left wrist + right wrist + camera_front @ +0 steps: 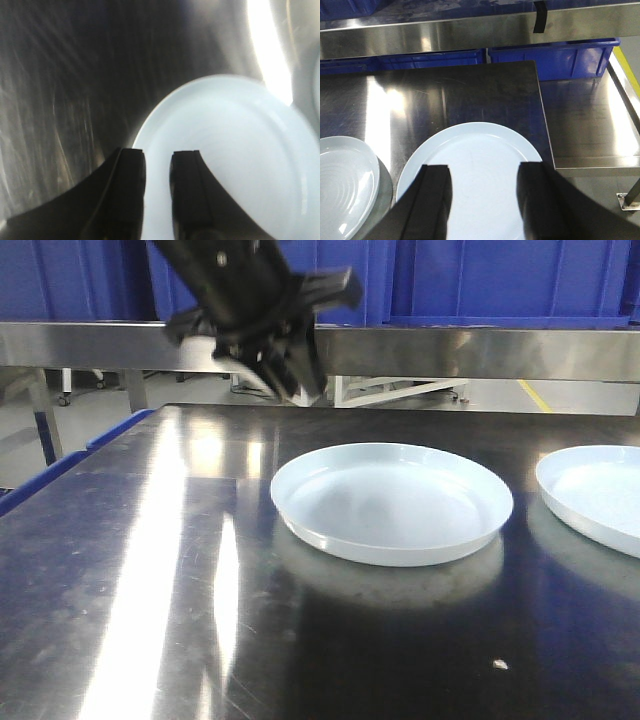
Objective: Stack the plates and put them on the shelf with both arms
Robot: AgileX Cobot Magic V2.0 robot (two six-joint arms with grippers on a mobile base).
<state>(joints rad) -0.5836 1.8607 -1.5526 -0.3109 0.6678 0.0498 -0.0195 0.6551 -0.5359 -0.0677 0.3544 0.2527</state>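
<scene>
Two pale blue plates lie apart on the steel table [150,570]. The middle plate [392,502] fills the lower right of the left wrist view [235,150]. The right plate [595,495] is cut by the frame edge. My left gripper [300,380] hangs above the table behind the middle plate's left side; its jaws [157,156] stand a little apart and empty over the plate's rim. My right gripper [482,167] is wide open and empty above the right plate [475,145], with the middle plate [340,185] to its left. The right gripper does not show in the front view.
A steel shelf rail [480,350] runs across the back, with blue crates [500,280] behind it and blue crates [555,57] under the shelf [470,30]. The table's right edge [542,130] drops to a lower steel surface [590,120].
</scene>
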